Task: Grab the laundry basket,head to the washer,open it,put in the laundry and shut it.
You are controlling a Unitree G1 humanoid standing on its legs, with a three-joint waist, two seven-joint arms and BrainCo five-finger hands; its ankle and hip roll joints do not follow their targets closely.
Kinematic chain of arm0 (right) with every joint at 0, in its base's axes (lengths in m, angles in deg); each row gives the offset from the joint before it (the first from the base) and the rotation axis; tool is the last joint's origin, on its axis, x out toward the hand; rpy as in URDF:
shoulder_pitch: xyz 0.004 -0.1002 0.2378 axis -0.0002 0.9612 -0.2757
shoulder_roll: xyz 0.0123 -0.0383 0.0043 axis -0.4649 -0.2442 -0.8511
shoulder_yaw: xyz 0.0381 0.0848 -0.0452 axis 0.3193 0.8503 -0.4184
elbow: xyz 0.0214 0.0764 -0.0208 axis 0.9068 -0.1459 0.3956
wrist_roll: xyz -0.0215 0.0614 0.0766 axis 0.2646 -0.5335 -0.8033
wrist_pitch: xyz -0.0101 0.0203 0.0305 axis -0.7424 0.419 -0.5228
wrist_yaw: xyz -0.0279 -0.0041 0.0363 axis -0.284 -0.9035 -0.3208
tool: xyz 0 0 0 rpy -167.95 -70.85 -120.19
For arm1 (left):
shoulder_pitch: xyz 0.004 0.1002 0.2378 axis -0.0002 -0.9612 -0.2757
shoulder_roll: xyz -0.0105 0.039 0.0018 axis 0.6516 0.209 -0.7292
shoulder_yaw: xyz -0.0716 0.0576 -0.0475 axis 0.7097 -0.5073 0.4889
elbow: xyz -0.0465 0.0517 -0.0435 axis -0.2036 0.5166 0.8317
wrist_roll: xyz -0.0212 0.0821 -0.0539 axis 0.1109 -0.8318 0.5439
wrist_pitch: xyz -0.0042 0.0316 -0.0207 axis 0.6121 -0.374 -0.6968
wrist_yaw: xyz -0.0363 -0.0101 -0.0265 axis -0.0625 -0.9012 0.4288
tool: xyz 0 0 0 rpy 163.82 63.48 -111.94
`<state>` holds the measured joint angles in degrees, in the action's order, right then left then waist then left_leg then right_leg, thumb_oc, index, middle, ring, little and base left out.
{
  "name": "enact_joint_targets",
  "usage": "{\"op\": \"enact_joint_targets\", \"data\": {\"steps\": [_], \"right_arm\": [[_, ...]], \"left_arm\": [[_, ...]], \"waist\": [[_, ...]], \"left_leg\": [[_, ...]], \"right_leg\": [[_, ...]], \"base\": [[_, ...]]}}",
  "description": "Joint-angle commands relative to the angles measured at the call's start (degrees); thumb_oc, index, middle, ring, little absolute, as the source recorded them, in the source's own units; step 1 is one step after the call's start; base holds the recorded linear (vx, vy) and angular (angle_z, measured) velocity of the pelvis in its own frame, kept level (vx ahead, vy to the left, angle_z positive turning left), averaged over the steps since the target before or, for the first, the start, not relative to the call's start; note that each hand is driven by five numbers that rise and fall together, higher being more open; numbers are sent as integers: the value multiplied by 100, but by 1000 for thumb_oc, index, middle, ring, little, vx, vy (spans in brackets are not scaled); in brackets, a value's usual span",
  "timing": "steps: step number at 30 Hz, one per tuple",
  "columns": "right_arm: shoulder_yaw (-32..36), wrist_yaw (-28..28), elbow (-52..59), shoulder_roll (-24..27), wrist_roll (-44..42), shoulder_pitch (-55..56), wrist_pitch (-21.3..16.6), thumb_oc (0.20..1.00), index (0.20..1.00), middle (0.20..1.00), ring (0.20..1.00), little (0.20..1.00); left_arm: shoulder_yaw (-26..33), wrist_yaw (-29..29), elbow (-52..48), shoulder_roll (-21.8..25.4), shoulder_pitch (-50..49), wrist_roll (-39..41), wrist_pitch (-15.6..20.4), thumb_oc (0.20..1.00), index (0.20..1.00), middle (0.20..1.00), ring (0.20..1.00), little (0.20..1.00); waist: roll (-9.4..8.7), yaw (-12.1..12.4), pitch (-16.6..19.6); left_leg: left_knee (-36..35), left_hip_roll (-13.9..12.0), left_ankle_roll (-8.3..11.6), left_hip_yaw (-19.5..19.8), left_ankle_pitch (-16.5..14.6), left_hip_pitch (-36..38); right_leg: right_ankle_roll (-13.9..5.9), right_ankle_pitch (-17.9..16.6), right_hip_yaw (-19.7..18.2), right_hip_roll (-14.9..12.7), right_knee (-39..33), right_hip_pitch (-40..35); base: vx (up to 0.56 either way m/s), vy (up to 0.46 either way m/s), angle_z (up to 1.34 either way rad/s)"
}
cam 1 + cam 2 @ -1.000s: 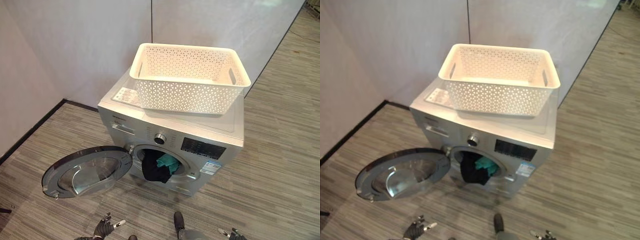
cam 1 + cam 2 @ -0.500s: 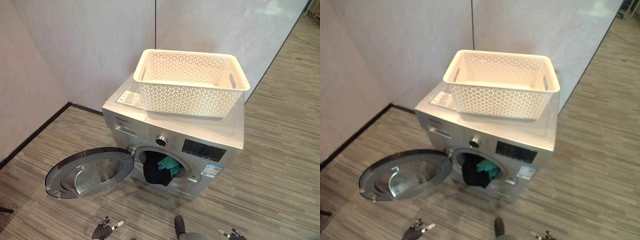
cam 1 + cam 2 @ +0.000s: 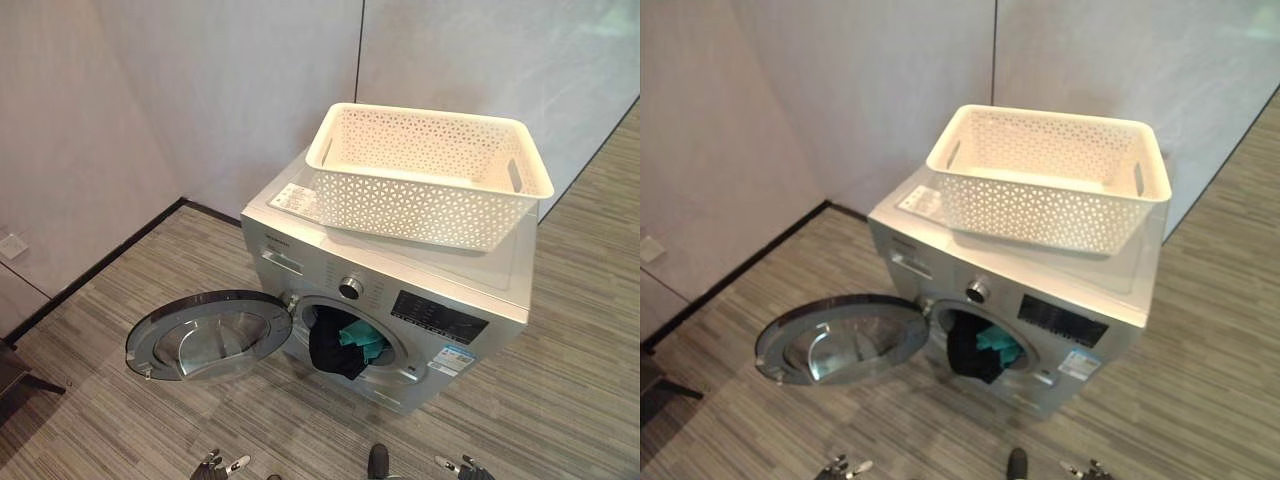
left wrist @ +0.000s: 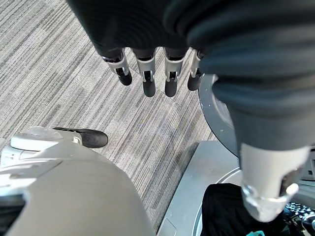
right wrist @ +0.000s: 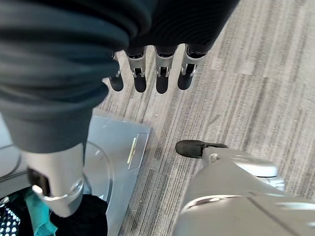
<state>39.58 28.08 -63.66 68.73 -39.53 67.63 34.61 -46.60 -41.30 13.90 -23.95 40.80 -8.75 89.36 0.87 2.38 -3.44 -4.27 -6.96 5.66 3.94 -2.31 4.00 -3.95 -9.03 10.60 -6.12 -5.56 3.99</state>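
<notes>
Round silver washer door (image 3: 208, 334) lies swung open at twelve o'clock from the nearer left hand (image 4: 147, 73), fingers straight, holding nothing; right hand (image 5: 157, 69) likewise.

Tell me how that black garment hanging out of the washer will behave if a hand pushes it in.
The black garment droops over the drum's lip, so it is probably floppy and would fold rather than slide. It looks light. Part could flop back out beside the teal cloth.
</notes>
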Motion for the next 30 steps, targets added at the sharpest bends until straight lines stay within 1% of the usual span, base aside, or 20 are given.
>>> {"op": "enact_joint_targets", "data": {"steps": [1,2,3,4,5,6,7,8,10,11,13,14,16,17,19,21,24,27,29,30], "right_arm": [[-137,-275,50,254,289,-550,4,1000,1000,1000,1000,1000],[-137,-275,47,254,289,-554,3,1000,1000,1000,1000,1000],[-196,-272,52,284,286,-643,17,1000,1000,1000,1000,1000],[-291,-315,41,331,238,-880,52,1000,1000,1000,1000,1000],[-290,-315,39,331,238,-884,51,1000,1000,1000,1000,1000],[-283,-417,-200,402,156,-1187,131,1000,1000,1000,1000,1000],[-236,-482,-271,445,27,-1367,121,1000,1000,1000,1000,1000],[-235,-481,-276,446,25,-1374,119,1000,1000,1000,1000,1000],[-95,-603,-533,512,-306,-1746,124,1000,1000,1000,1000,1000],[-74,-661,-653,546,-523,-1996,132,1000,1000,1000,1000,1000],[-28,-718,-706,575,-771,-2215,115,1000,1000,1000,1000,1000],[-27,-717,-710,577,-773,-2221,114,1000,1000,1000,1000,1000],[32,-866,-791,620,-1051,-2571,90,1000,1000,1000,1000,1000],[66,-933,-805,619,-1162,-2689,57,1000,1000,1000,1000,1000],[110,-1003,-838,628,-1308,-2832,33,1000,1000,1000,1000,1000],[288,-1160,-988,712,-1760,-3316,-43,1000,1000,1000,1000,1000],[271,-1270,-1116,790,-1847,-3755,-36,1000,1000,1000,1000,1000],[291,-1385,-1060,899,-2077,-4155,-121,1000,1000,1000,1000,1000],[337,-1383,-1078,941,-2160,-4265,-146,1000,1000,1000,1000,1000],[510,-1407,-1127,1024,-2557,-4463,-230,1000,1000,1000,1000,1000]], "left_arm": [[-30,-125,-109,270,357,3,129,1000,1000,1000,1000,1000],[-29,-125,-109,270,359,4,129,1000,1000,1000,1000,1000],[-69,-134,-195,293,387,39,144,1000,1000,1000,1000,1000],[-153,-161,-338,327,476,136,158,1000,1000,1000,1000,1000],[-152,-161,-337,327,479,137,157,1000,1000,1000,1000,1000],[-235,-149,-508,352,566,326,171,1000,1000,1000,1000,1000],[-291,-194,-598,359,608,393,205,1000,1000,1000,1000,1000],[-291,-195,-598,358,613,394,204,1000,1000,1000,1000,1000],[-466,-202,-903,361,640,544,230,1000,1000,1000,1000,1000],[-591,-194,-1176,382,657,687,239,1000,1000,1000,1000,1000],[-724,-203,-1397,408,707,789,270,1000,1000,1000,1000,1000],[-725,-204,-1399,408,711,790,268,1000,1000,1000,1000,1000],[-900,-227,-1738,408,773,1018,294,1000,1000,1000,1000,1000],[-938,-251,-1808,393,808,1135,309,1000,1000,1000,1000,1000],[-986,-280,-1836,364,849,1209,301,1000,1000,1000,1000,1000],[-1237,-278,-2216,355,951,1374,320,1000,1000,1000,1000,1000],[-1538,-254,-2606,424,1055,1346,311,1000,1000,1000,1000,1000],[-1726,-272,-2961,486,1169,1424,375,1000,1000,1000,1000,1000],[-1777,-268,-3065,497,1207,1432,373,1000,1000,1000,1000,1000],[-1848,-241,-3247,539,1273,1502,389,1000,1000,1000,1000,1000]], "waist": [[-242,96,-529],[-243,92,-527],[-242,123,-616],[-229,195,-831],[-229,192,-830],[-199,292,-1083],[-164,317,-1186],[-164,315,-1186],[-61,397,-1390],[23,454,-1553],[96,505,-1689],[96,504,-1682],[223,590,-1882],[258,608,-1921],[289,634,-1960],[414,738,-2103],[555,835,-2272],[672,894,-2400],[703,911,-2427],[774,956,-2467]], "left_leg": [[219,-250,137,-23,125,-598],[224,-248,137,-19,124,-607],[249,-241,140,22,148,-711],[315,-223,146,106,208,-957],[319,-221,146,109,207,-965],[392,-182,162,207,278,-1236],[414,-150,162,242,311,-1354],[419,-148,162,245,310,-1363],[432,-100,171,318,395,-1593],[440,-47,174,361,472,-1799],[440,9,181,410,548,-2026],[444,11,180,414,549,-2042],[431,101,184,511,652,-2350],[426,126,188,525,686,-2445],[424,158,181,532,711,-2528],[405,237,166,580,756,-2690],[438,301,155,664,770,-2863],[432,382,150,724,831,-3062],[412,397,152,738,856,-3117],[365,441,154,765,893,-3206]], "right_leg": [[-698,577,142,-825,163,-437],[-698,577,145,-826,164,-432],[-703,553,175,-842,170,-368],[-707,515,222,-883,196,-231],[-707,515,224,-884,197,-227],[-716,449,312,-939,220,-82],[-722,423,330,-958,228,-9],[-722,423,332,-959,230,-3],[-743,367,395,-1015,240,141],[-749,330,426,-1067,265,292],[-759,308,442,-1129,326,490],[-759,309,443,-1131,333,505],[-769,292,503,-1205,457,794],[-774,285,515,-1230,492,875],[-779,284,533,-1254,521,944],[-793,290,568,-1305,598,1087],[-803,356,618,-1364,757,1265],[-819,374,656,-1430,889,1478],[-829,380,681,-1446,898,1526],[-839,396,688,-1455,924,1625]], "base": [[-130,-10,4],[-144,-16,6],[-168,-7,16],[-168,-7,21],[-240,-24,21],[-179,-12,21],[-180,-12,27],[-101,19,28],[-143,48,32],[-178,69,25],[-129,48,18],[-92,35,33],[-137,47,30],[-133,44,22],[-56,22,33],[-90,40,22],[-88,29,10],[-65,21,21],[-46,6,18],[-46,7,19]]}}
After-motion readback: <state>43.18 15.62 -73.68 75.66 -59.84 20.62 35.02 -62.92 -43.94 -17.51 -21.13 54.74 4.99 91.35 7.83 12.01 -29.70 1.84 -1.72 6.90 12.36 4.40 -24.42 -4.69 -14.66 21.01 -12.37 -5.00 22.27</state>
